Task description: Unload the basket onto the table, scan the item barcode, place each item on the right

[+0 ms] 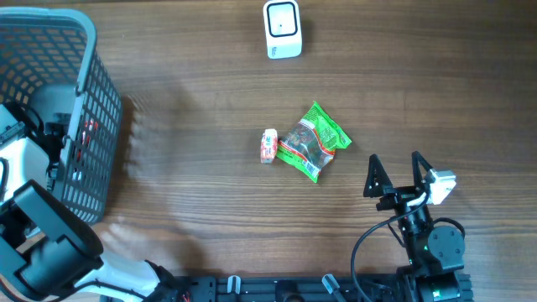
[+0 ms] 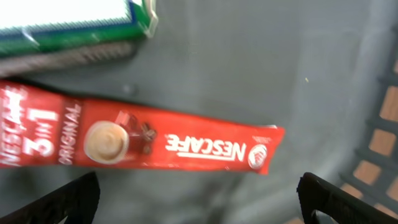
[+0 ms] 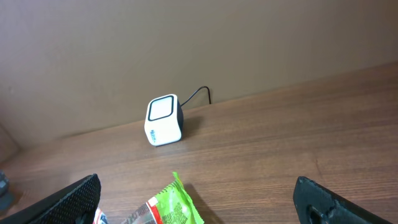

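Note:
The white barcode scanner (image 1: pixel 282 28) stands at the table's far edge, and the right wrist view shows this scanner (image 3: pixel 164 119) against the wall. A green snack packet (image 1: pixel 313 141) lies mid-table with a small orange-and-white item (image 1: pixel 268 146) just left of it. My right gripper (image 1: pixel 396 174) is open, near and right of the packet, holding nothing; the green packet (image 3: pixel 171 208) shows low in its wrist view. My left gripper (image 2: pixel 199 205) is open inside the basket, hovering over a red Nescafe sachet (image 2: pixel 155 137) without touching it.
A grey mesh basket (image 1: pixel 50 67) fills the left side, with my left arm (image 1: pixel 33 168) reaching into it. Inside, a green-and-white box (image 2: pixel 68 25) lies beyond the sachet, and the basket wall (image 2: pixel 379 143) rises on the right. The scanner's cable runs to the wall.

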`<move>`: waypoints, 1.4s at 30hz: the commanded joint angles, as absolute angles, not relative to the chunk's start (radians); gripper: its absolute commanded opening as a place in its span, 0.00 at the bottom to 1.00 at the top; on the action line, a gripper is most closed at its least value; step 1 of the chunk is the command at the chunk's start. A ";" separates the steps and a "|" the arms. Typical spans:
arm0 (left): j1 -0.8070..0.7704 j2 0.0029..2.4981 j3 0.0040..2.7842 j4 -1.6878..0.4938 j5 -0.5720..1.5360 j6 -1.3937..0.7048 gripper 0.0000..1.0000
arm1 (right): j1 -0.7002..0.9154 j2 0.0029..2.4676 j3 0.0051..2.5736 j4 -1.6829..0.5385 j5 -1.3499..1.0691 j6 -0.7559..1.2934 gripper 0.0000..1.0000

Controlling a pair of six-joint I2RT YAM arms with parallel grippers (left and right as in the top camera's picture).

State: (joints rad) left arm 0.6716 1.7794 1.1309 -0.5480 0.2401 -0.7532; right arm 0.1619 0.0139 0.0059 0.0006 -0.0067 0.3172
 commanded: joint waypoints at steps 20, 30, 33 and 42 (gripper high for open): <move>0.656 1.834 1.113 -0.406 0.133 -0.736 1.00 | 0.159 0.011 0.005 0.006 0.001 0.318 1.00; 0.656 1.878 1.113 -0.558 0.132 -0.741 1.00 | 0.159 0.011 0.005 0.006 0.001 0.318 1.00; 0.656 1.878 1.113 -0.616 0.132 -0.741 1.00 | 0.159 0.011 0.005 0.007 0.001 0.318 1.00; 0.681 1.720 1.117 -0.634 0.100 -0.896 1.00 | 0.159 0.011 0.005 0.006 0.001 0.318 1.00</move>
